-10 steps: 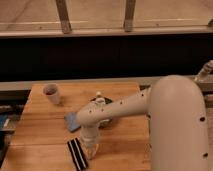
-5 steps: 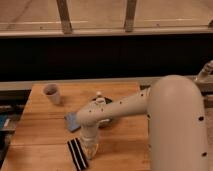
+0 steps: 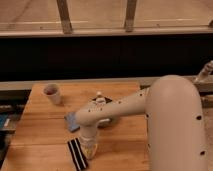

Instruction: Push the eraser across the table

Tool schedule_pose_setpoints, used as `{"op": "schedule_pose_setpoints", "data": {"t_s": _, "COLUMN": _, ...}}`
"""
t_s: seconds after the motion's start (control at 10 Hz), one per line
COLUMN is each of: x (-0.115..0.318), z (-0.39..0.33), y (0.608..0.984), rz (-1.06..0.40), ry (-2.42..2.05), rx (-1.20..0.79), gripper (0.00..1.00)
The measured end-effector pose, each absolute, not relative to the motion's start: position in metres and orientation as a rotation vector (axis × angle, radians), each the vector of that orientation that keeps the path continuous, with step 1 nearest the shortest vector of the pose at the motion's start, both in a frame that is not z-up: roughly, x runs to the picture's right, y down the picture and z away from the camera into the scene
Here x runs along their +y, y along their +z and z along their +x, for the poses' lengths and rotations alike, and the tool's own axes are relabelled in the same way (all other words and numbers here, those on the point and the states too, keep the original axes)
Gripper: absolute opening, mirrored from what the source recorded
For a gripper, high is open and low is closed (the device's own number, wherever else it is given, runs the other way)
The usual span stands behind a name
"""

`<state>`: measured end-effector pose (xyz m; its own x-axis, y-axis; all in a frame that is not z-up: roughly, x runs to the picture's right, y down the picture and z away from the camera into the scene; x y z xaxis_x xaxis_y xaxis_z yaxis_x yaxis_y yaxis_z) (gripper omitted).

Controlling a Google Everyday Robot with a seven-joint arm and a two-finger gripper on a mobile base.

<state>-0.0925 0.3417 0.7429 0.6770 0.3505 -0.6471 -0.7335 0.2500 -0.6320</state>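
Note:
The eraser (image 3: pixel 76 154), a flat black bar with two white stripes down its length, lies near the front edge of the wooden table (image 3: pixel 40 132). My gripper (image 3: pixel 89 148) points down from the white arm and sits just right of the eraser's upper half, close against it. It is shut with nothing in it. Whether it touches the eraser I cannot tell.
A small blue-grey pad (image 3: pixel 71 121) lies just behind the gripper, partly under the arm. A pale cup (image 3: pixel 52 93) stands at the back left. A white bottle (image 3: pixel 100 99) stands behind the arm. The large white arm body (image 3: pixel 175 125) covers the table's right side.

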Motion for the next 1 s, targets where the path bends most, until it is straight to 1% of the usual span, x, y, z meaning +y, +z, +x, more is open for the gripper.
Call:
{"op": "schedule_pose_setpoints", "data": {"t_s": 0.2, "x": 0.341, "z": -0.108, "y": 0.736, "rz": -1.077, "ry": 0.72, "rx": 0.394, "gripper": 0.0}}
{"op": "schedule_pose_setpoints", "data": {"t_s": 0.7, "x": 0.34, "z": -0.105, "y": 0.735, "rz": -1.065, "ry": 0.714, "rx": 0.398, "gripper": 0.0}}
{"op": "schedule_pose_setpoints", "data": {"t_s": 1.0, "x": 0.33, "z": -0.147, "y": 0.718, "rz": -1.027, "ry": 0.64, "rx": 0.359, "gripper": 0.0}}
